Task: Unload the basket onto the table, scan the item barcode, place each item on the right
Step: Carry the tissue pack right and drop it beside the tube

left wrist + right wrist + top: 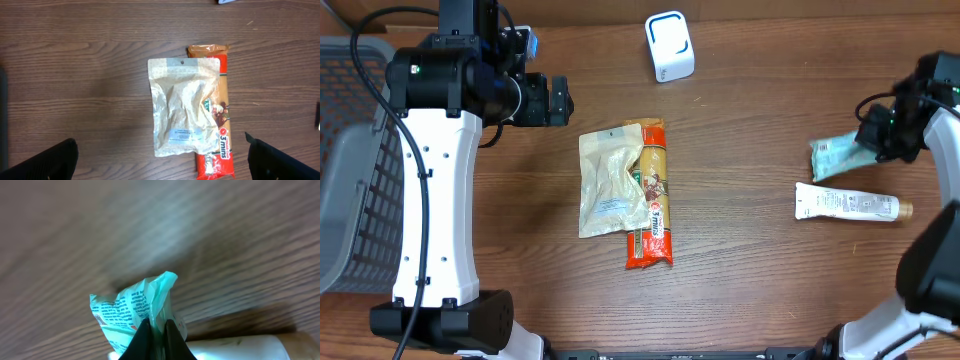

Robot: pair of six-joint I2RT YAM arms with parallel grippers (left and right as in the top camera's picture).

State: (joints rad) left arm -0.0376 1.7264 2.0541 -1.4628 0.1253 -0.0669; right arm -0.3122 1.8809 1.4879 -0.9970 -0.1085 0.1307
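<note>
Two arms worked at the table (750, 290), and I counted four packaged goods, one scanner (669, 46) and one basket (350, 160). The right tool (156, 324) was pinched together on one crumpled green packet (832, 155) at the right side of the table, just beyond the single white tube (845, 205) and well apart from the scanner at the far edge. I could not tell whether the packet was off the wood. The left tool (562, 100) hung with its two fingers wide apart, holding nothing, near the middle pair of goods. There, one clear pouch (182, 107) lay partly over one orange pasta pack (220, 150). The grey basket stood at the left edge.
</note>
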